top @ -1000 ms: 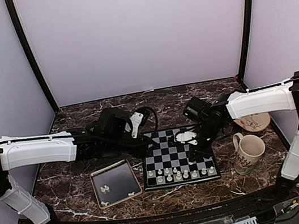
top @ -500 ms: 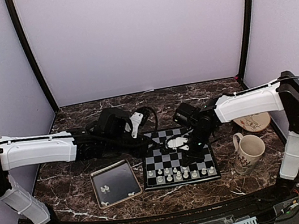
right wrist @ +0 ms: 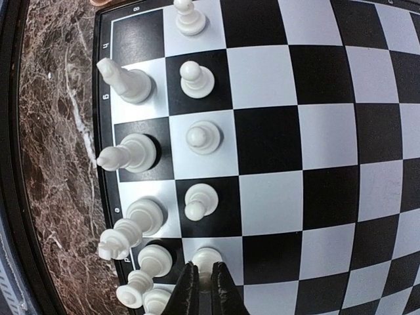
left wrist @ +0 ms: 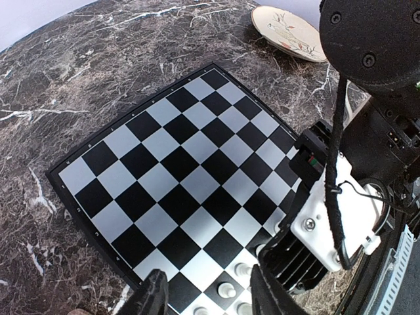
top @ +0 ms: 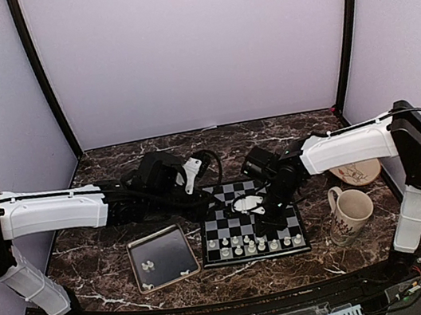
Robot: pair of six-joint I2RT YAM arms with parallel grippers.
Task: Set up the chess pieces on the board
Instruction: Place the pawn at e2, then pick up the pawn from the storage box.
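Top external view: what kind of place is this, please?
Probably a robot test booth: plain lilac walls enclose a marble-look table, with the left arm and right arm bolted at its near edge.

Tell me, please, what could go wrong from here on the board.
The right gripper is shut on a pawn with a neighbouring piece close beside it; releasing or lifting away could topple that one. The left gripper hangs open over the board near the right one; the arms might collide.
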